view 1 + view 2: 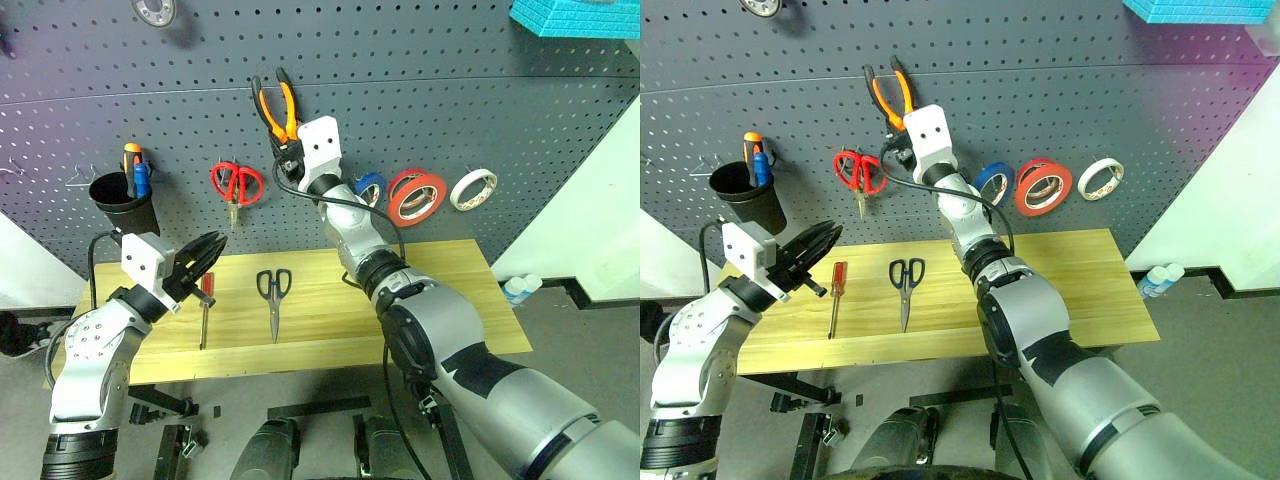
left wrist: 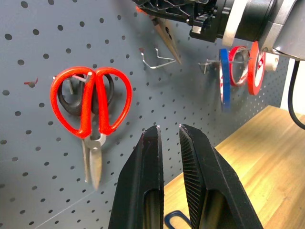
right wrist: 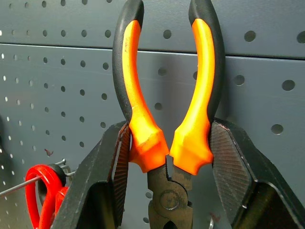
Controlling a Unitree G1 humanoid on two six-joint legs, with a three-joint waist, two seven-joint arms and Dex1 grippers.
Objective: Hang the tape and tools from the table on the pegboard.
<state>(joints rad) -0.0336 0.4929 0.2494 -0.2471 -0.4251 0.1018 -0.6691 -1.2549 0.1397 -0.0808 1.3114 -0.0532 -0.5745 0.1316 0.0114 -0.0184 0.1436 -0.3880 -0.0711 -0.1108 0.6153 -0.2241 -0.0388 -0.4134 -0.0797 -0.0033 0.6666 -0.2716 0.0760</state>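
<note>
Now, with your right gripper (image 1: 285,147) fingers clamped on the orange-and-black-handled pliers (image 1: 276,107) against the dark grey perforated pegboard (image 1: 420,90), and left gripper (image 1: 205,255) fingers clenched empty, slip a handle over the bare metal hook (image 2: 155,58) right of the pegboard's red-handled scissors (image 1: 236,184) before releasing.

screwdriver (image 1: 204,305) left of scissors (image 1: 273,296) – both on table (image 1: 440,290)

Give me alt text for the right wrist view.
The right gripper clamps orange-and-black-handled pliers by the handle bases, handles pointing up, against the dark grey perforated pegboard. Red-handled scissors hang on the board beside it.
</note>
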